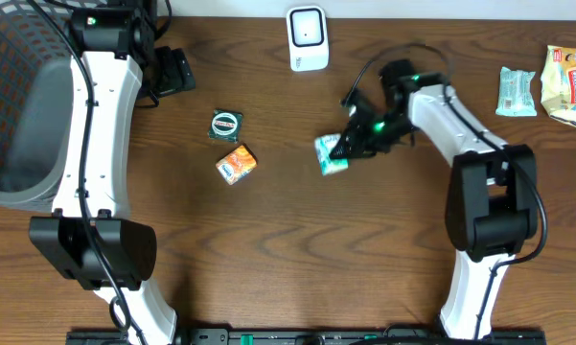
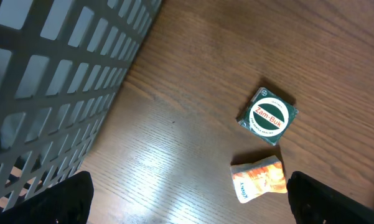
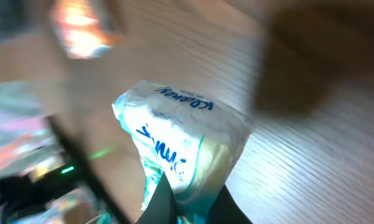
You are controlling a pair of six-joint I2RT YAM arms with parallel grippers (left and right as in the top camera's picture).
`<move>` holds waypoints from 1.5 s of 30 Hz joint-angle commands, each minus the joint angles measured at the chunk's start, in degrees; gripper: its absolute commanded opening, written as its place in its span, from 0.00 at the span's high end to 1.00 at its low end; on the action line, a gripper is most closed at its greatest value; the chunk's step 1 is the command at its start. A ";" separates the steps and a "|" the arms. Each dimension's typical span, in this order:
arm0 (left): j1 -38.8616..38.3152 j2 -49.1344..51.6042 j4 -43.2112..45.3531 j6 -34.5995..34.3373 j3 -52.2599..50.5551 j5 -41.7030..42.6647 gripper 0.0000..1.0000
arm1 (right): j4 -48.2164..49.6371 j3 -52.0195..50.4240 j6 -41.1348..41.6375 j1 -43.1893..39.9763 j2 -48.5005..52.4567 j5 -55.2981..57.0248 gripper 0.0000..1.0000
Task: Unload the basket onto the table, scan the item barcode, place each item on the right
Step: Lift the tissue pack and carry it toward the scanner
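One basket [image 1: 5,57] by the left pincer [image 2: 193,208] — spread wide, empty — and one scanner [image 1: 307,38] ahead-left of the right pincer [image 1: 353,142]. Right pincer is clamped on the one tissue pack [image 3: 180,137] by one end: soft, light, slick film, likely to sag or slip, so I'd hold the sealed end, barcode face clear. To its right one snack bag [image 1: 570,81], one teal packet [image 1: 518,91]; to its left one green tin [image 1: 227,125], one orange packet [image 1: 236,164].
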 commanded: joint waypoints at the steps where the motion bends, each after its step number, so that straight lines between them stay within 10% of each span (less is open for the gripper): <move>1: 0.09 0.59 -0.15 0.48 -0.33 -0.70 0.03 | -0.52 1.62 -12.26 -2.36 0.00 -20.20 0.99; 18: 0.09 0.59 -0.15 0.48 -0.33 -0.68 0.02 | 2.82 4.07 -22.36 -9.38 0.00 -41.68 0.99; 45: 0.09 0.59 -0.15 0.48 -0.33 -0.68 0.02 | -0.87 5.35 -22.23 -1.97 -8.35 -36.48 0.99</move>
